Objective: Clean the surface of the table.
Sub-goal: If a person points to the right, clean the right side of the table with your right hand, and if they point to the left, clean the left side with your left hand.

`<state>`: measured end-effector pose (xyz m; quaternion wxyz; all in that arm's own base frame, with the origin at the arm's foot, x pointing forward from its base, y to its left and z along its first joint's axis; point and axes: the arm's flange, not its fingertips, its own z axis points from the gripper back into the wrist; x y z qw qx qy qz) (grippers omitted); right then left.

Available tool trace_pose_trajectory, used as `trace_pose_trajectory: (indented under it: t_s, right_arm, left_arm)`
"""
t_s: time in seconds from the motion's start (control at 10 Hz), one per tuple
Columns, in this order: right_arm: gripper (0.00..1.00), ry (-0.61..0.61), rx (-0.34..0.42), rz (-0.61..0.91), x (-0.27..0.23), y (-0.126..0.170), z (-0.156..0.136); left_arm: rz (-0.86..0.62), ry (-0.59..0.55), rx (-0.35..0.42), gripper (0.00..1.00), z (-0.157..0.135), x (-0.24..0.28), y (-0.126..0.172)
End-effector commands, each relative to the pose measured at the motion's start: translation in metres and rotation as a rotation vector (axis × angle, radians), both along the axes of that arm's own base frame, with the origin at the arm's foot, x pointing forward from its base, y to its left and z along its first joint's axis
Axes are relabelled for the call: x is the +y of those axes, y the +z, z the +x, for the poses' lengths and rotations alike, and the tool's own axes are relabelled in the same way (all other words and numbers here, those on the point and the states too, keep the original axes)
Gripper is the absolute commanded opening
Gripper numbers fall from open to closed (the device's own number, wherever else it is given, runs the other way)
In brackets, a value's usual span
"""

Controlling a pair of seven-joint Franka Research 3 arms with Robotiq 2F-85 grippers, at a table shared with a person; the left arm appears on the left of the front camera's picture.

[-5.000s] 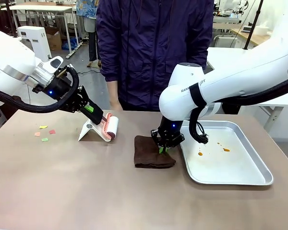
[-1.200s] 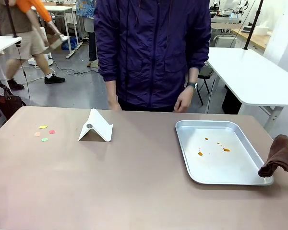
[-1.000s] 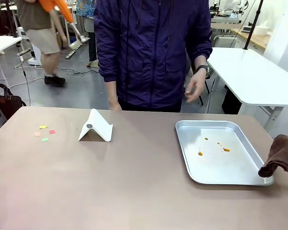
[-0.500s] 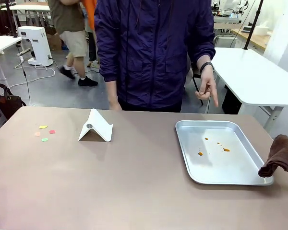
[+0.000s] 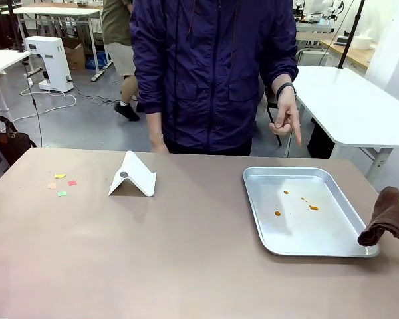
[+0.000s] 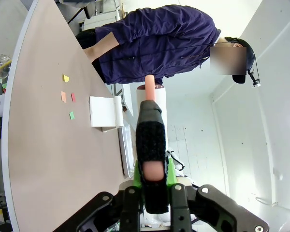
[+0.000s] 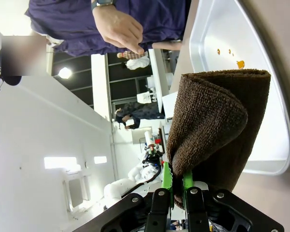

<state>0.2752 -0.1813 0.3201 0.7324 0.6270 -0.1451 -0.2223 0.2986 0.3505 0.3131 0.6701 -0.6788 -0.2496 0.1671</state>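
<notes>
Right gripper point(image 7: 176, 187) clamps a brown terry cloth point(image 5: 387, 214) at three o'clock, beside the shiny metal tray point(image 5: 319, 252); swung low, it could snag the rim; left gripper point(image 6: 153, 170) grips a pink-handled lint roller point(image 6: 152, 94).

Lifted away: cloth point(image 5: 388, 214), roller point(image 6: 151, 137) (person's hand point(image 5: 286, 119) now pointing).

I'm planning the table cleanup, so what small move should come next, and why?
Probably lower the right fingers, shut on the cloth, toward the orange spots in the metal tray. They are the spill for the cloth to wipe; the coloured paper scraps lie on the table, not in the tray.
</notes>
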Motion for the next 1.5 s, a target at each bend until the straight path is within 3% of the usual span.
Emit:
trace_pose_trajectory:
  t_s: [0.0,0.6,0.8,0.9,1.0,1.2,1.4]
  right_arm:
    - [0.09,0.000,0.000,0.000,0.000,0.000,0.000]
    - [0.09,0.434,-0.059,-0.540,0.072,0.071,0.099]
    - [0.09,0.482,-0.057,-0.753,0.093,0.088,0.132]
    - [0.09,0.504,-0.020,-0.865,0.104,0.094,0.150]
    - [0.09,0.541,0.006,-0.963,0.117,0.093,0.167]
    - [0.09,0.503,0.081,-1.103,0.133,0.077,0.200]
    - [0.09,0.482,0.057,-1.117,0.145,0.058,0.217]
  left_arm:
    - [0.010,-0.008,-0.002,0.16,-0.003,0.000,0.005]
    - [0.010,-0.008,-0.002,0.16,-0.003,0.000,0.005]
    - [0.010,-0.008,-0.002,0.16,-0.003,0.000,0.005]
    - [0.010,-0.008,-0.002,0.16,-0.003,0.000,0.005]
    - [0.010,-0.008,-0.002,0.16,-0.003,0.000,0.005]
    - [0.010,-0.008,-0.002,0.16,-0.003,0.000,0.005]
    - [0.010,-0.008,-0.002,0.16,-0.003,0.000,0.005]
